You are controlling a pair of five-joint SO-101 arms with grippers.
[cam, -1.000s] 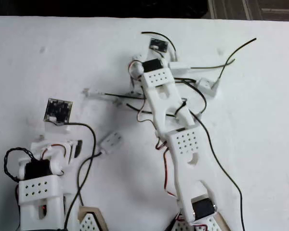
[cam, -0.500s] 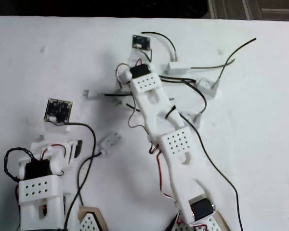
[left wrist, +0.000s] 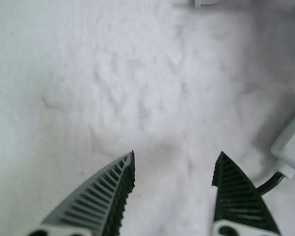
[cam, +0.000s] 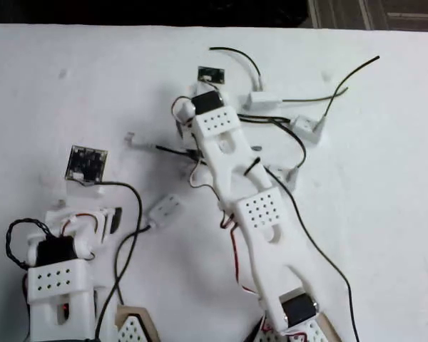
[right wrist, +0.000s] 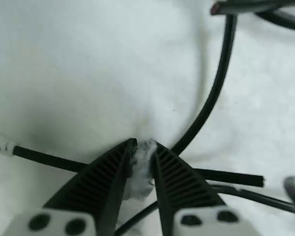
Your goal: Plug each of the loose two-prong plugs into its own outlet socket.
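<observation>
Two grippers stand in very different states here. The right gripper (right wrist: 142,146) has its fingers pressed almost together on a small white piece (right wrist: 139,172). It is prob. a fuzzy scrap of paper or foam, and it sits right at the fingertips. The tight pinch is sensible: such a small part slips easily. A black cable (right wrist: 54,160) passes under the jaws. In the high view it runs toward 9 o'clock from that arm's wrist and ends in a white tip (cam: 129,137) on the table (cam: 57,107). A white connector block (cam: 264,97) and a second connector (cam: 307,125) lie at approx. 2 to 3 o'clock from the wrist, near each other.

The left gripper (left wrist: 176,162) is spread wide and holds nothing. A white block (left wrist: 291,147) w/ a dark lead lies just beside one finger, in the high view at 3 o'clock of that arm, i.e. within easy reach.
</observation>
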